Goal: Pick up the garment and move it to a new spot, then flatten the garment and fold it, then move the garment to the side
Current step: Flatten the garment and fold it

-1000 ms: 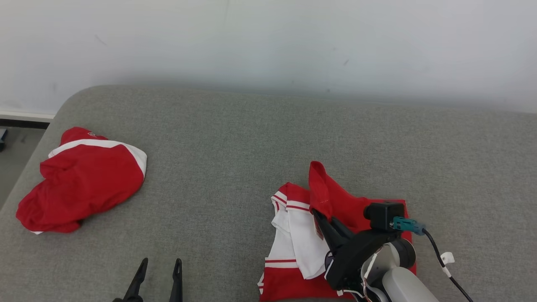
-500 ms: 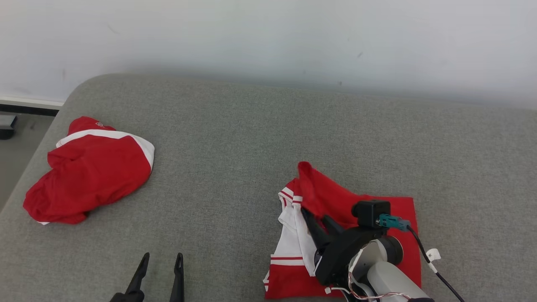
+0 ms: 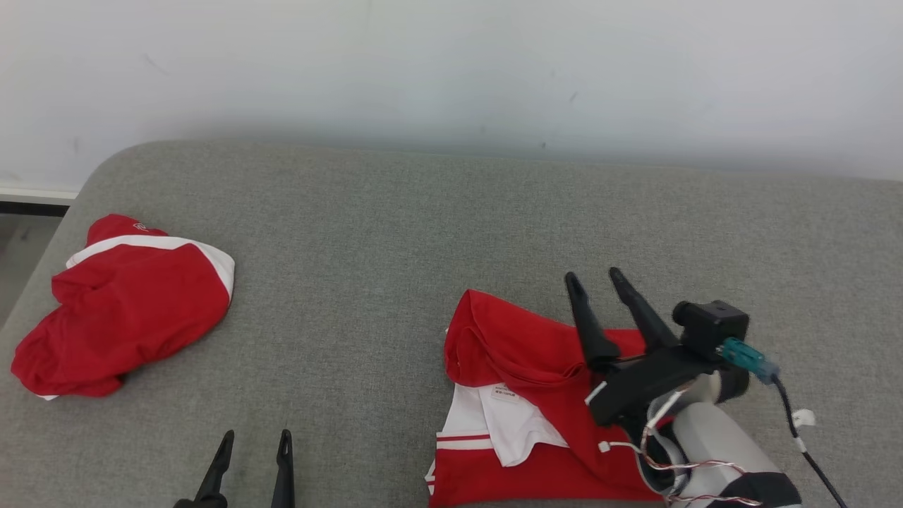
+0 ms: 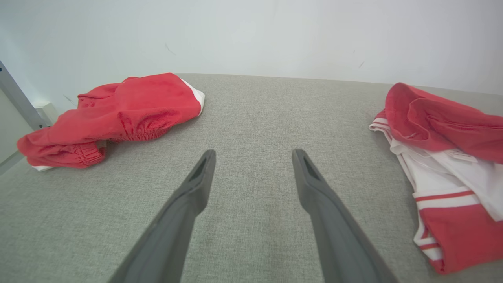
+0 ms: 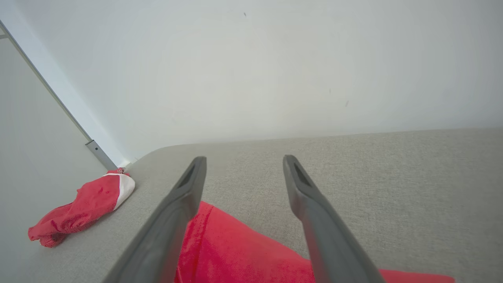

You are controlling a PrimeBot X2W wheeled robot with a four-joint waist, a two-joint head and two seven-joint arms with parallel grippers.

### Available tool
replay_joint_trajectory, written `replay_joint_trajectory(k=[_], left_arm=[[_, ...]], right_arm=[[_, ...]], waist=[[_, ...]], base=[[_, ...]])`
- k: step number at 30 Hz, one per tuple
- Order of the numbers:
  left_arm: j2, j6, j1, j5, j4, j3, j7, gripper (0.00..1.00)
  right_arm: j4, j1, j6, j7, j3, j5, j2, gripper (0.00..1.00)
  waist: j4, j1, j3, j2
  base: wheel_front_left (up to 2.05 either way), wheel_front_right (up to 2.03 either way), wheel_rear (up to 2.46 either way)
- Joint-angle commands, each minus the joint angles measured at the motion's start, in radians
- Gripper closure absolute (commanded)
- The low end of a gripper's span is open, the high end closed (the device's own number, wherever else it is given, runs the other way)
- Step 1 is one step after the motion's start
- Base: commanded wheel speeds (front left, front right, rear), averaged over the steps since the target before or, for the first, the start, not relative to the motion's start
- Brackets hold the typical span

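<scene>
Near the left edge of the grey cushion (image 3: pixel 423 233) lies a crumpled red bundle (image 3: pixel 123 303) with a white band, well apart from the rest. At the near edge, left of the middle, the left gripper (image 3: pixel 255 436) stands over the bare cushion with its fingers spread and nothing between them. The garment (image 3: pixel 522 353), a red and white shirt, lies right of the middle against the near edge, half folded: a red layer is thrown over the white part, and its far left corner stands up in a loose roll. I judge it light, soft and limp, so it will sag and its layers may slide when it is lifted; a pinch on the red roll or on a hem corner seems the best hold. Its long axis seems to run from left to right; where the collar points I cannot tell. Over its far right part the right gripper (image 3: pixel 592 276) is released, fingers wide, holding nothing
</scene>
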Motion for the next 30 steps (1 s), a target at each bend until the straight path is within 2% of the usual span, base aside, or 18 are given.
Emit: replay_joint_trajectory(k=[1,8,13,14,15,17,30], left_arm=[[-0.002,0.003,0.013,0.009,-0.005,0.003,-0.002,0.00],[-0.001,0.005,0.016,0.010,-0.014,0.015,-0.002,0.00],[-0.002,0.005,0.013,0.010,-0.020,0.019,-0.002,0.00],[-0.001,0.005,0.012,0.011,-0.021,0.019,-0.002,0.00],[-0.002,0.005,0.010,0.012,-0.021,0.019,-0.002,0.00],[-0.002,0.007,0.007,0.017,-0.023,0.018,-0.002,0.00],[-0.002,0.004,0.011,0.023,-0.016,0.004,-0.002,0.00]], right_arm=[[-0.016,0.026,-0.003,-0.010,-0.024,-0.008,-0.016,0.00],[-0.112,0.115,-0.003,-0.024,-0.200,-0.039,-0.073,0.00],[-0.140,0.178,-0.003,-0.024,-0.271,-0.089,-0.084,0.00],[-0.139,0.186,-0.003,-0.024,-0.277,-0.101,-0.082,0.17],[-0.137,0.194,-0.003,-0.024,-0.278,-0.113,-0.081,0.54],[-0.130,0.208,-0.003,-0.024,-0.274,-0.137,-0.082,1.00],[0.023,0.211,-0.003,-0.024,-0.205,-0.248,-0.039,1.00]], waist=[[-0.007,0.0000,-0.001,0.0000],[-0.023,0.0000,0.002,0.0000],[-0.029,0.0000,0.005,0.0000],[-0.029,0.0000,0.005,0.0000],[-0.028,0.0000,0.005,0.0000],[-0.027,0.0000,0.006,0.0000],[0.012,0.0000,-0.005,0.0000]], base=[[0.00,0.00,0.00],[0.00,0.00,0.00],[0.00,0.00,0.00],[0.00,0.00,0.00],[0.00,0.00,0.00],[0.00,0.00,0.00],[0.00,0.00,0.00]])
